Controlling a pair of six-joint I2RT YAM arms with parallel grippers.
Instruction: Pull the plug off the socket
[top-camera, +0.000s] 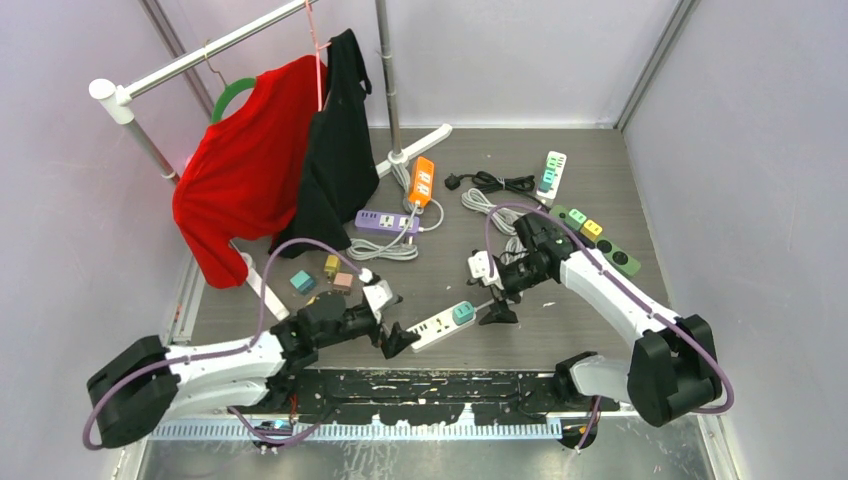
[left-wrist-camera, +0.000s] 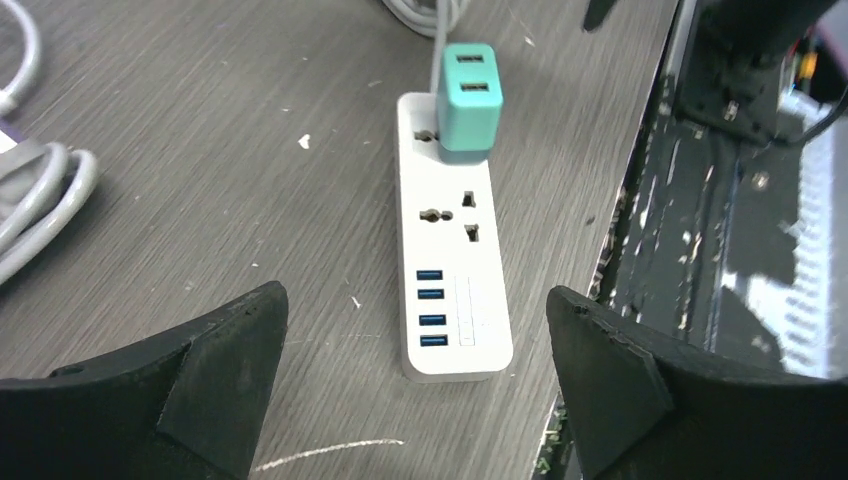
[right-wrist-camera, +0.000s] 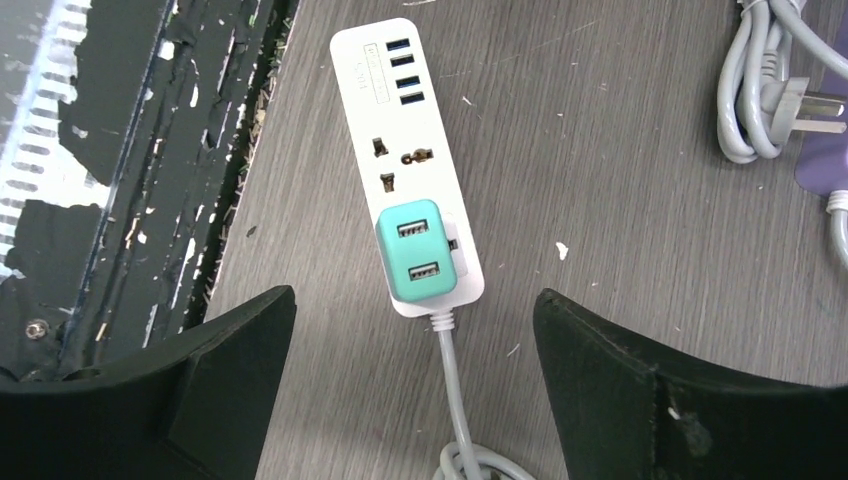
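A white power strip, the socket (top-camera: 436, 325) (left-wrist-camera: 455, 250) (right-wrist-camera: 400, 130), lies flat near the table's front edge. The teal two-port USB plug (top-camera: 463, 313) (left-wrist-camera: 468, 105) (right-wrist-camera: 418, 252) sits in its outlet at the cable end. My left gripper (top-camera: 398, 338) (left-wrist-camera: 415, 300) is open and hovers just off the strip's USB end, touching nothing. At the opposite end my right gripper (top-camera: 497, 310) (right-wrist-camera: 415, 297) is open above the strip's grey cord (right-wrist-camera: 455, 390), just short of the plug. Nothing sits between either pair of fingers.
Behind lie an orange strip (top-camera: 422, 181), a purple strip (top-camera: 385, 221), a white-green strip (top-camera: 552, 172), a green strip (top-camera: 600, 243), cable coils (top-camera: 495, 205) and small adapters (top-camera: 302, 282). Red (top-camera: 245, 170) and black (top-camera: 335, 150) garments hang on a rack at the back left. A scuffed black rail (top-camera: 430, 390) borders the front edge.
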